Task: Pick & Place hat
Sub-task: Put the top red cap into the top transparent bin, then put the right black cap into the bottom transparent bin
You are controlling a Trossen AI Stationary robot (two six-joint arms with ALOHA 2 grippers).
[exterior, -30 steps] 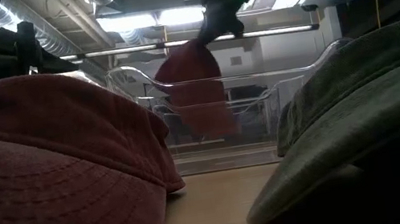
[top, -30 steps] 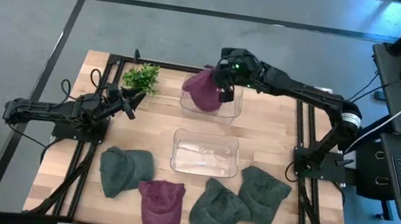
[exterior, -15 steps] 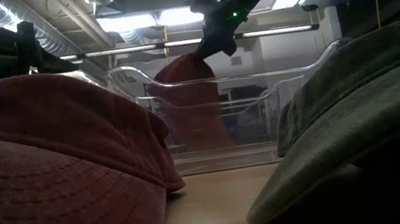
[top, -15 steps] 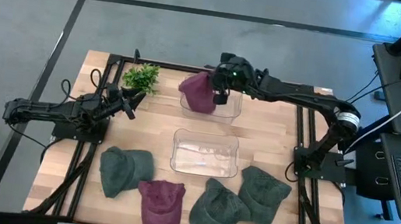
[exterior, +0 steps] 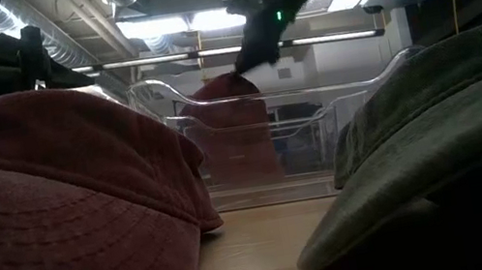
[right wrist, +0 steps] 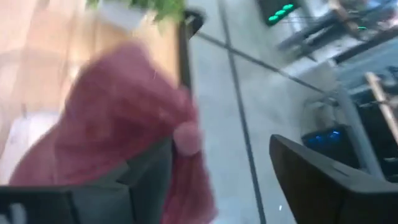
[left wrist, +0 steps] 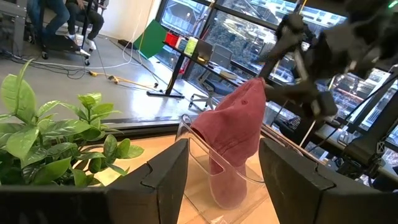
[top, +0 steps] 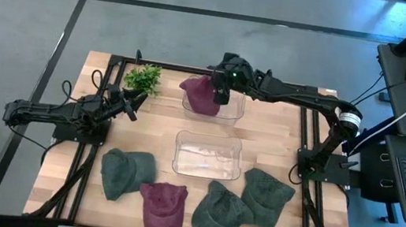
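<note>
A dark red hat stands in the far clear bin, its top above the rim. My right gripper hangs just over that top with its fingers wide apart; in the right wrist view the hat fills the space beside one finger. My left gripper waits open at the table's left, beside the plant, pointing toward the bin with nothing between its fingers. My right gripper comes at the hat's top from above, slanting in from the table's right. One finger shows right against the red cloth, and I cannot tell whether it touches. The hat stands in the bin.
A second clear bin lies at the table's middle. Along the near edge lie three green hats and a red one. A small green plant stands at the far left.
My right gripper has gone down a little and toward the table's left over the far bin. The red hat, hanging above the bin a second ago, has sunk into it, and only its top shows above the rim.
</note>
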